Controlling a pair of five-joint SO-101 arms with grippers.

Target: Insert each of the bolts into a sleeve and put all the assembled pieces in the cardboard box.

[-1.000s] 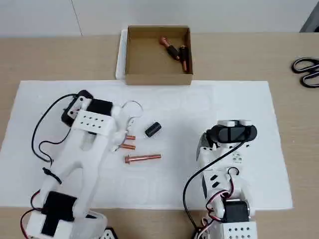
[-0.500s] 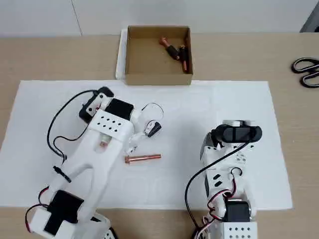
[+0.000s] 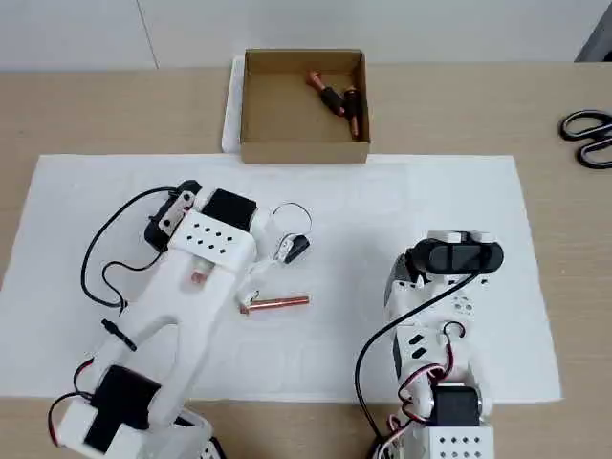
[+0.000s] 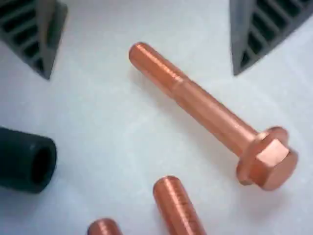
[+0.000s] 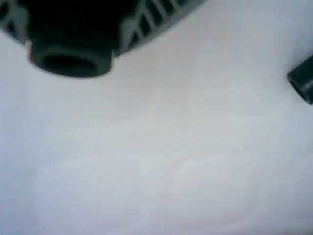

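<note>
The left arm leans over the white paper sheet (image 3: 421, 191). Its left gripper (image 4: 142, 73) is wide open and empty above the long copper bolt (image 4: 210, 115). The right arm is folded up near. Its right gripper (image 5: 78, 24) squeezes a black round sleeve (image 5: 68, 58). The brown cardboard box (image 3: 277, 120) sits far back.

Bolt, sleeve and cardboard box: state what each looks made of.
Bolt: metal, probably copper-plated steel; glossy orange sheen, cut threads and a flanged hex head. Sleeve: matte black, likely rubber or plastic; dull surface with no glints, so the look leaves it open. Cardboard box: plain brown cardboard; flat, raw walls.
</note>
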